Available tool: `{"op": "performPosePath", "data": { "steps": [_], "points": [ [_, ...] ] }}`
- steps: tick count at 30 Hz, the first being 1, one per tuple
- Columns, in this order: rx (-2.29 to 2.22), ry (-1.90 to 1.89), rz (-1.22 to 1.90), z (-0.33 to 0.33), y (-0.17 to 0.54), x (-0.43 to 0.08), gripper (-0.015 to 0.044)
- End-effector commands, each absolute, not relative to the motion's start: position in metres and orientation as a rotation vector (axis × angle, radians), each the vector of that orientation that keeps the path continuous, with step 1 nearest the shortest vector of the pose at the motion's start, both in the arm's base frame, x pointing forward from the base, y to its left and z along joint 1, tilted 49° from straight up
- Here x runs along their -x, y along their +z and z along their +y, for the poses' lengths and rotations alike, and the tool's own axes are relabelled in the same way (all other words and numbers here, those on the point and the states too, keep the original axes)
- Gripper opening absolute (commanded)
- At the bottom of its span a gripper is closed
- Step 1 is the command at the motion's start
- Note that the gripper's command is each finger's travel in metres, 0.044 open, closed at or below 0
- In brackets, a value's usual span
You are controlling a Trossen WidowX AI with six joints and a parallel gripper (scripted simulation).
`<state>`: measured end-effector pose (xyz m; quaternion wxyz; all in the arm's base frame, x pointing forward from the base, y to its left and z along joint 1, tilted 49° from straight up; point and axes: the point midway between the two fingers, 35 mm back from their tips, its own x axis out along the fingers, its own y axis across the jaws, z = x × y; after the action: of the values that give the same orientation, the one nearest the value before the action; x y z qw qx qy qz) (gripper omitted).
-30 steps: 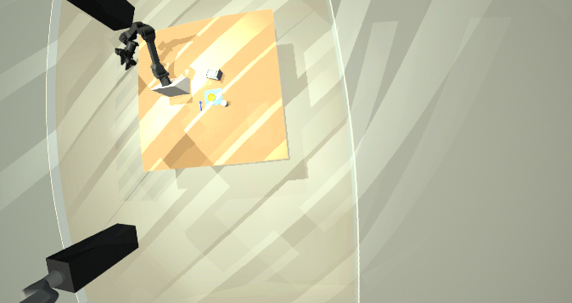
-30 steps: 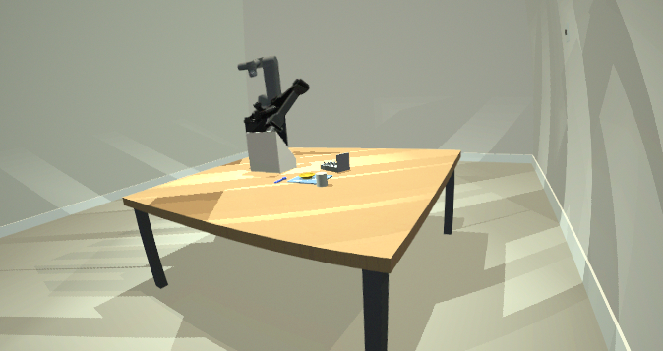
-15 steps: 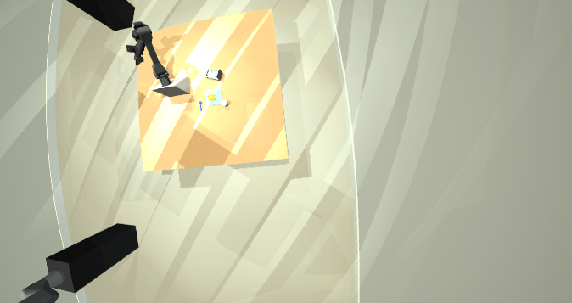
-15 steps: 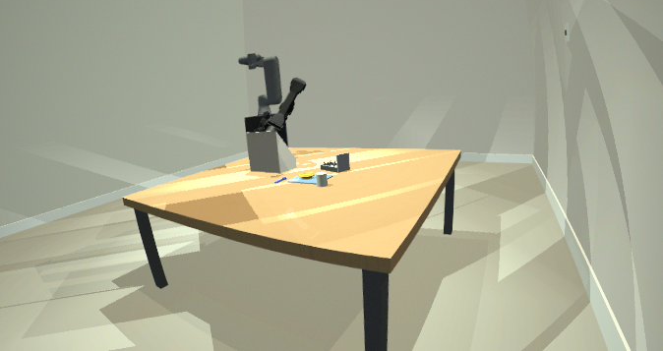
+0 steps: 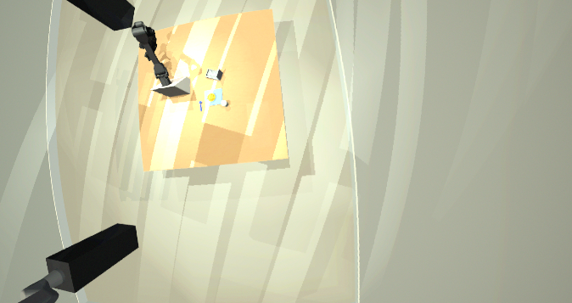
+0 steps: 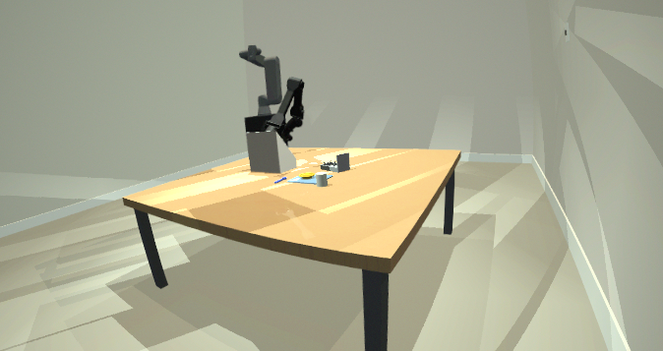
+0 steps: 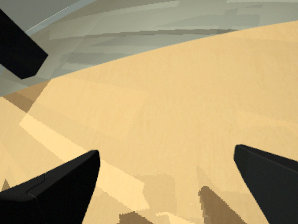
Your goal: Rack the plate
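The yellow plate (image 5: 211, 97) (image 6: 307, 175) lies on a light blue mat (image 5: 219, 92) (image 6: 296, 180) on the table. The small dish rack (image 5: 210, 73) (image 6: 327, 166) stands beyond the mat, with short dark prongs and a dark grey upright panel (image 5: 218, 75) (image 6: 343, 162) at one side; its single slots are too small to make out. My gripper (image 6: 288, 139) (image 7: 168, 155) is open and empty. It hangs folded back near the arm's base, above the table and well away from the plate and rack. Neither plate nor rack shows in the wrist view.
A white cup (image 5: 224, 103) (image 6: 322, 179) stands at the mat's corner, close to the plate. A blue utensil (image 5: 200, 106) (image 6: 280, 180) lies beside the mat. The grey wedge-shaped stand (image 5: 173, 91) (image 6: 264, 151) carries my arm on the wooden table (image 5: 250, 57) (image 6: 374, 223) (image 7: 200, 100).
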<state>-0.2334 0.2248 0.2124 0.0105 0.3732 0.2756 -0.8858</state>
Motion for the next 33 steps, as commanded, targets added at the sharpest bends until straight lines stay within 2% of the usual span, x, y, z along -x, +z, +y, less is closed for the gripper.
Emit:
{"op": "performPosePath", "data": {
  "steps": [1,28,33],
  "points": [
    [-1.225,-2.830,0.835,0.243,0.213,0.217,0.0400],
    [-1.619,-3.262,0.561,0.333,0.219,0.073,0.0400],
    [-1.681,-3.333,0.649,0.342,0.234,0.040,0.0400]
  ]
}}
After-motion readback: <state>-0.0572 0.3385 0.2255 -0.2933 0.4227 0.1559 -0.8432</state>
